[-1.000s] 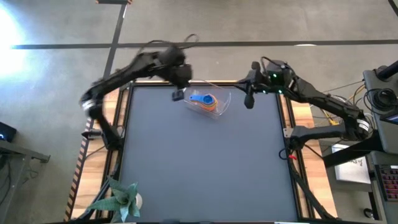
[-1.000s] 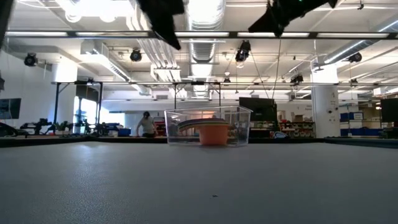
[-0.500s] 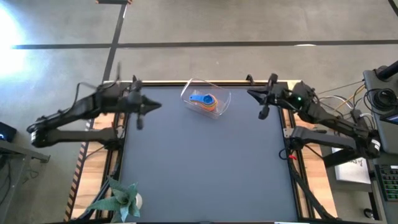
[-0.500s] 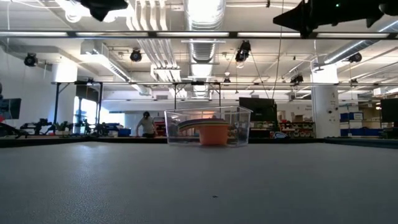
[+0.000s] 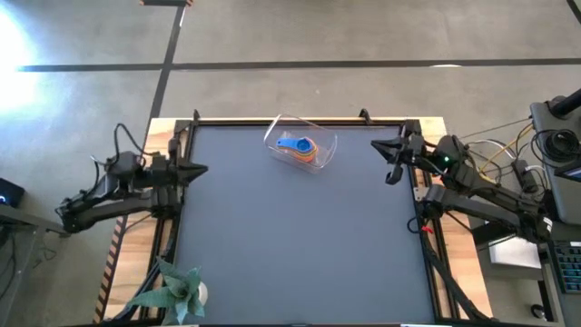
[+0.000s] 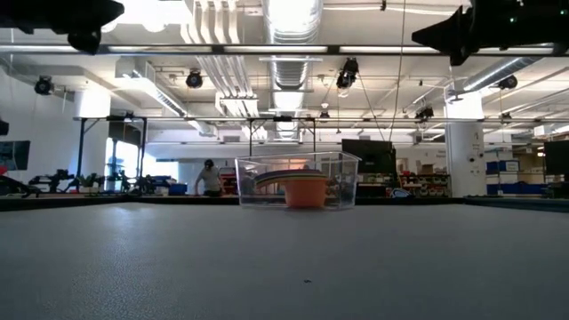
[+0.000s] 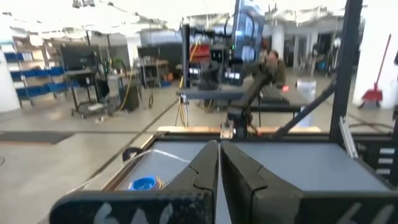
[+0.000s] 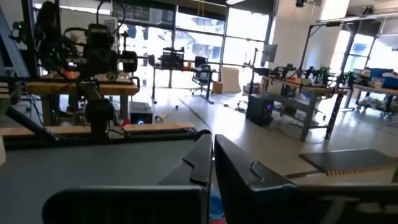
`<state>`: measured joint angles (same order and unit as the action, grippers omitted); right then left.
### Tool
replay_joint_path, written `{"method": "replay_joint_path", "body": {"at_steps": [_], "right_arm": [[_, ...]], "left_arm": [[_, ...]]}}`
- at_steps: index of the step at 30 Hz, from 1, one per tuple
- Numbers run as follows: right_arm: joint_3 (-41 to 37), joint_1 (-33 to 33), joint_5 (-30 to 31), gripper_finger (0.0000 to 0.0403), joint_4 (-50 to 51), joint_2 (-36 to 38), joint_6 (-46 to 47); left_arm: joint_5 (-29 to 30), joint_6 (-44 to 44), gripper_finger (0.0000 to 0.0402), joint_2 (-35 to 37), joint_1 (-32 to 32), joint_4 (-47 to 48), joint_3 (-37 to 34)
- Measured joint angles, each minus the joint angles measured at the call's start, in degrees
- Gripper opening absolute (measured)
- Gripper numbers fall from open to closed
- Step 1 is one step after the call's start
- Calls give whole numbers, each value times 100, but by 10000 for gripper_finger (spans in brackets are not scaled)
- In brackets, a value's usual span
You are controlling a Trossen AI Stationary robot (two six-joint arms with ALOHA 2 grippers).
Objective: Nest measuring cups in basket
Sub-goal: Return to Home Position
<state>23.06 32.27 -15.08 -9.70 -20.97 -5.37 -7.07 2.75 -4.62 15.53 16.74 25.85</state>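
1. Presently, the basket (image 5: 324, 145) stands on the table (image 5: 300, 245), close to its far edge and near the middle of that edge. It sits slightly askew to the edge.
2. Inside it lie the measuring cups (image 5: 300, 149), nested in one stack. The blue cup (image 5: 295, 143) is on top with its handle pointing toward the left side of the table. An orange rim and other warm-coloured rims show beneath and beside it. I cannot tell the lower cups apart.
3. From the low view, the basket (image 6: 342, 169) rests flat on the table, and the orange cup (image 6: 305, 192) shows through the clear wall. Coloured bands lie beside the orange cup.
4. Left gripper (image 5: 200, 169): it hovers over the left edge of the table, pointing inward, well apart from the basket. Its wrist view shows the two fingers (image 7: 202, 168) pressed almost together with nothing between them. The blue cup (image 7: 144, 183) is in sight farther off.
5. Right gripper (image 5: 376, 143): it hovers above the table's far right corner area, pointing inward, well apart from the basket. Its fingers (image 8: 199, 158) are closed on each other and carry nothing.
6. Other items: a plant (image 5: 172, 289) stands at the near left corner. A person (image 6: 210, 178) is in the room far behind the table.
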Motion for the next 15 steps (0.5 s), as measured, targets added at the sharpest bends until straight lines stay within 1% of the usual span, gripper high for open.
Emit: {"method": "replay_joint_path", "body": {"at_steps": [3, 7, 8, 10, 12, 15], "right_arm": [[-71, 7, 29, 9, 90, 286, -176], [-74, 18, 508, 9, 85, 909, -304], [-85, 31, 541, 9, 78, 1058, -321], [-158, 37, 602, 9, 80, 1386, -319], [-291, 37, 602, 9, -8, 1696, -254], [-657, 39, 628, 9, 48, 2089, -239]], "left_arm": [[-34, -55, 0, 480, 0, 67, -157], [-148, 11, 0, 374, 0, 258, 115], [-126, 48, 0, 359, 0, 196, 168], [98, 178, 0, 455, 0, 244, 181], [300, 223, 0, 472, 0, 12, 88], [305, 273, 0, 425, 0, -418, -273]]}}
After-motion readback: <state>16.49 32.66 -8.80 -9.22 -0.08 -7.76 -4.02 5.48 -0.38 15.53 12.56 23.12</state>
